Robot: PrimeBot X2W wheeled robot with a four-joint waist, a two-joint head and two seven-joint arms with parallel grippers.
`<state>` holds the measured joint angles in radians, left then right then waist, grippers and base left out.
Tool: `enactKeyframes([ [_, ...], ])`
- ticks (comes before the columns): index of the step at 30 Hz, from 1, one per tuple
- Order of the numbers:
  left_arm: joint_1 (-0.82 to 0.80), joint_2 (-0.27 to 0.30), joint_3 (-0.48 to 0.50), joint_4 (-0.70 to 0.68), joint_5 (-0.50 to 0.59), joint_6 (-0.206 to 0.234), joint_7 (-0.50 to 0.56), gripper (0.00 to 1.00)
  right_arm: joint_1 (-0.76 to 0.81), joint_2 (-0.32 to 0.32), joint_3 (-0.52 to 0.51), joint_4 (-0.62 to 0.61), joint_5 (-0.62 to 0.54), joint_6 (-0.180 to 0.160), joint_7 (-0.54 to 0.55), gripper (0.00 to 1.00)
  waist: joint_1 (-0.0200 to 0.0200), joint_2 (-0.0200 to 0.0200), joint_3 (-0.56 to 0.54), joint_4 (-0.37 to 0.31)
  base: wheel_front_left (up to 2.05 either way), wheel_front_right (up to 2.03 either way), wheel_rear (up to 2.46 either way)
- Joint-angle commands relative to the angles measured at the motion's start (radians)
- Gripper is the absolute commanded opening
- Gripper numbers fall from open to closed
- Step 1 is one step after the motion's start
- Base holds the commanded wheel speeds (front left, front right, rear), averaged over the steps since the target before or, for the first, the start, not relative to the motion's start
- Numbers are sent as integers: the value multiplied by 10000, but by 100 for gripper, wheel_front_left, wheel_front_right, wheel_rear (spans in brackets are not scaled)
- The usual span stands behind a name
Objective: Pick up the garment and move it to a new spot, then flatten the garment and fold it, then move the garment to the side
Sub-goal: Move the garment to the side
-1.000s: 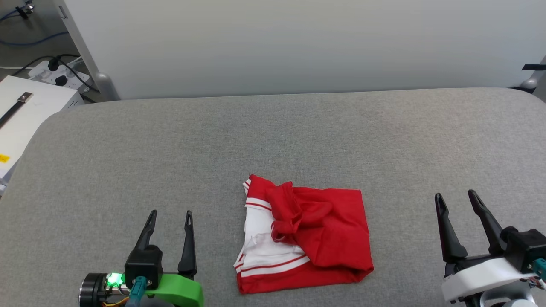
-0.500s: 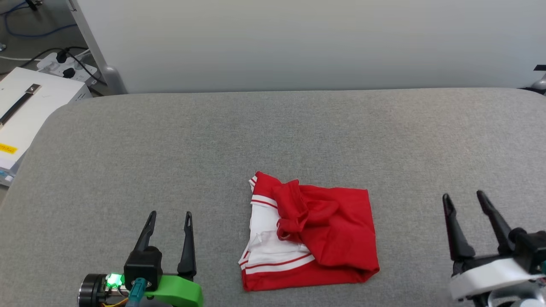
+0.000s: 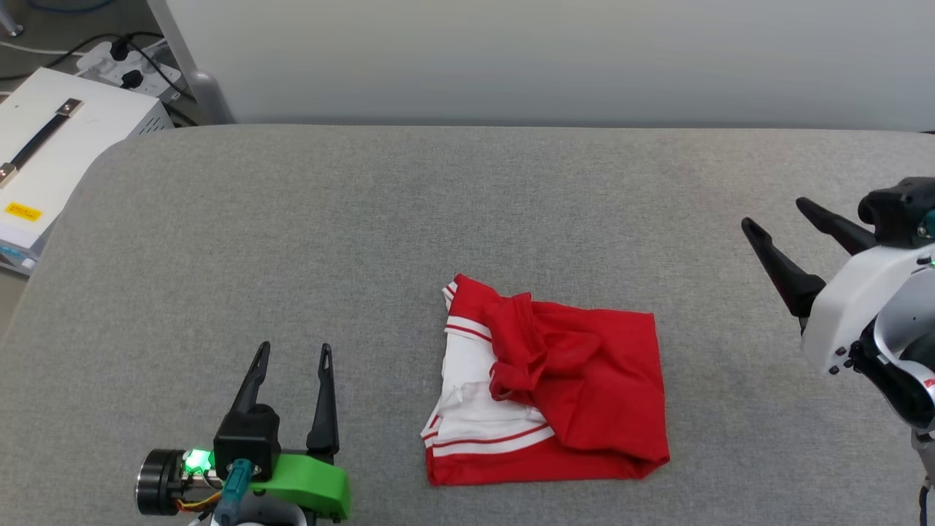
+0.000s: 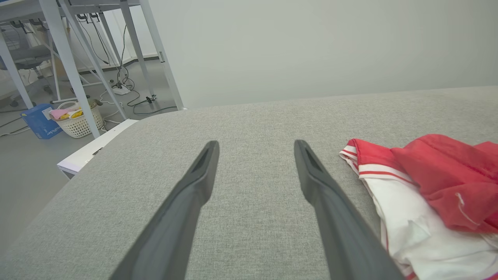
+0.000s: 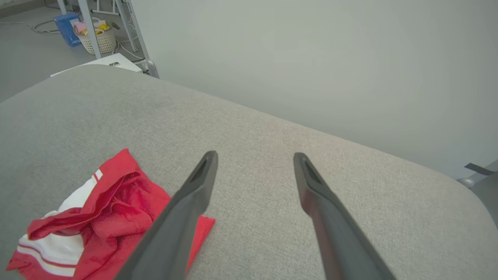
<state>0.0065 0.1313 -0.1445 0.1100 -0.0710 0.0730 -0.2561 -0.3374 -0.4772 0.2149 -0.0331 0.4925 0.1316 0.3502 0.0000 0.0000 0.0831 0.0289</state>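
1. Left gripper (image 3: 294, 349), lower left: fingers spread, empty.
2. Right gripper (image 3: 774, 213), right edge: fingers spread, empty, angled toward frame centre.
3. Garment (image 3: 570, 380), lower centre: crumpled on the grey pad (image 3: 438, 219), between the grippers. Best grasped by one outer edge, not the bunched middle.

**Desk:** What's on your left gripper (image 3: 294, 346)?

**Me:** I see two long dark fingers (image 3: 322, 409) on a black block (image 3: 247, 446), with a bright green bracket (image 3: 310, 488), a lit green lamp (image 3: 194, 480), a teal plug (image 3: 235, 493) and orange-yellow wires (image 3: 191, 504).

**Desk:** And your right gripper (image 3: 773, 212)?

**Me:** The same fingers, and a white shell (image 3: 847, 307) with small dark studs (image 3: 840, 353).
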Motion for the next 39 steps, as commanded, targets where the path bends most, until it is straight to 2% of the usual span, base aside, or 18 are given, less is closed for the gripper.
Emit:
enactKeyframes([
  [1,-231,-5,-4,17,71,-47,-57,100,-268,-204,183,39,480,-9,646,100,0,0,168,125,0,0,0],
  [6,-477,-65,-51,56,83,-96,-57,100,-442,-606,613,310,2628,-9,3938,100,0,0,479,323,0,0,0],
  [10,-778,-139,-115,105,89,-174,-57,100,-320,-739,625,519,3548,-9,5697,100,0,0,827,575,0,0,0],
  [12,-952,-203,-157,121,90,-196,-57,100,-232,-628,488,655,3880,-9,6173,100,0,0,1028,734,0,0,0],
  [20,-1488,-446,-381,158,98,-267,-57,100,-143,-113,379,1289,3972,-9,6645,100,0,0,1787,1356,0,0,0],
  [28,-1770,-573,-410,283,73,-296,-57,100,68,550,635,2034,4020,-9,6372,100,0,0,2148,1691,0,0,0],
  [33,-1814,-618,-386,325,88,-284,-57,100,312,563,983,2055,4015,-9,6039,99,0,0,2167,1724,0,0,0],
  [34,-1813,-625,-378,328,89,-282,-57,100,331,540,1020,2032,4018,-9,5931,23,0,0,2163,1718,0,0,0],
  [35,-1808,-633,-364,330,90,-283,-57,100,339,522,1099,1983,4099,-9,5843,0,0,0,2149,1700,0,0,0],
  [39,-1755,-649,-322,393,110,-290,-57,100,150,381,1252,1725,4211,-9,5453,0,0,0,1961,1607,0,0,0],
])
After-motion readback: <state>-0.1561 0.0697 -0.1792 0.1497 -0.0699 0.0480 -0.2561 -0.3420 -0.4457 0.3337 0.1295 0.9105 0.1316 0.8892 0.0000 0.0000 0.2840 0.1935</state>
